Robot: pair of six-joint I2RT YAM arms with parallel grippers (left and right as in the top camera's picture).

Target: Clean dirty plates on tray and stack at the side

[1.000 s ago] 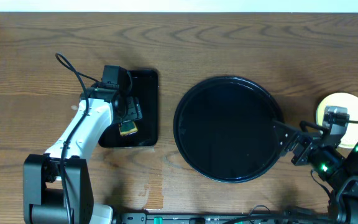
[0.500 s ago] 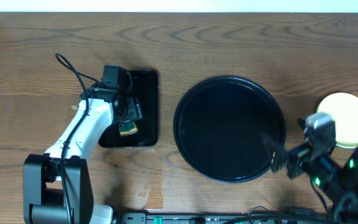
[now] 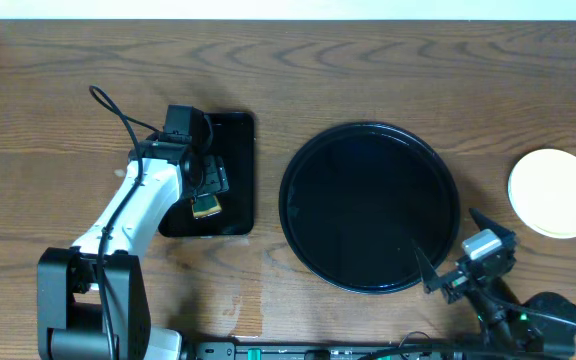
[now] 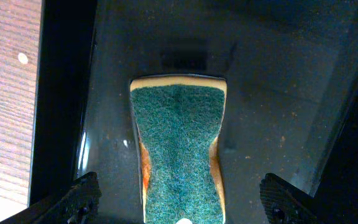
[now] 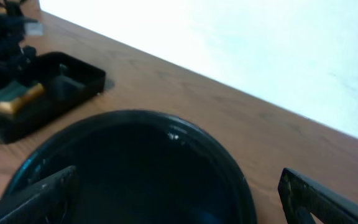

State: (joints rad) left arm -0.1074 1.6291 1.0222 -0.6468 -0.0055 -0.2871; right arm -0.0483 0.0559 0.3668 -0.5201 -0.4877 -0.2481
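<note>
As both arms hang over the table, plates: one pale yellow plate point(image 3: 556, 192) lies on the bare tabletop point(image 3: 368, 70), well to the right of the round tray point(image 3: 368, 205); whether others lie beneath it cannot be told.
Round tray: mid-table, glossy black.
Left gripper point(image 4: 180, 198): fingers spread wide, either side of a green-topped sponge point(image 4: 179, 143), apart from it.
Sponge: flat in the rectangular tray point(image 3: 233, 135).
Right gripper point(image 5: 179, 196): fingers wide apart, holding nothing, near the round tray's near right rim.

near rim of tray point(image 5: 135, 168) off-frame in right wrist view
</note>
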